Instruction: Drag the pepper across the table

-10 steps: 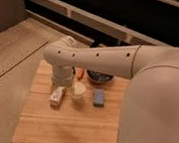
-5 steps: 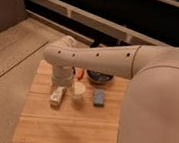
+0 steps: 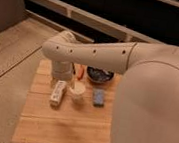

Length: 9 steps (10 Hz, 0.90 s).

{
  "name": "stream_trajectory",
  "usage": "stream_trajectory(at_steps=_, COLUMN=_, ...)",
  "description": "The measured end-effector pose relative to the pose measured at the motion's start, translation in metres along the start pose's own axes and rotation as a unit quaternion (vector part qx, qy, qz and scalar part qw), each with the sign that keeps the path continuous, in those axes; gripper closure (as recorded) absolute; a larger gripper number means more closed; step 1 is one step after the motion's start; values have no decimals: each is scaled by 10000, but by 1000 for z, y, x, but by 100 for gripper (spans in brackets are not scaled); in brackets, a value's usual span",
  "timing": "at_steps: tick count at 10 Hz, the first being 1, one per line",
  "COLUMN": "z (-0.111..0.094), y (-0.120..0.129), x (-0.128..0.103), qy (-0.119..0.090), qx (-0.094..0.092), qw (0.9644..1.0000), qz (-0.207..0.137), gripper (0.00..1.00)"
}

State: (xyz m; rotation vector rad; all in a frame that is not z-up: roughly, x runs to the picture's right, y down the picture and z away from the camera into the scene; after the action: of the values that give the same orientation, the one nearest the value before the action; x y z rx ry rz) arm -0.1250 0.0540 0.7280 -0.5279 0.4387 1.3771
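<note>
The pepper (image 3: 81,73), small and orange-red, lies on the slatted wooden table (image 3: 64,125) near its far edge, just left of a dark bowl (image 3: 99,75). My gripper (image 3: 76,87) hangs down from the big white arm, a little in front of the pepper and close to it. It is open and I see nothing held in it. The arm's wrist hides the part of the table left of the pepper.
A white bottle (image 3: 57,92) lies on its side in front of the gripper. A small blue block (image 3: 99,96) sits to the gripper's right. My own white arm fills the right side of the view and covers the table's right edge.
</note>
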Motion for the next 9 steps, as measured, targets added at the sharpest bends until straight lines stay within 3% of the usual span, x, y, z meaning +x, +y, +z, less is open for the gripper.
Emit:
stream_trajectory(at_steps=3, z=-3, y=-5, x=-41, qy=-259, qx=85, qw=9991, qz=-324, gripper=35)
stream_trajectory(at_steps=9, z=-8, y=-43, x=-76, qy=-404, qx=116, qw=9985, qz=-349, gripper=35)
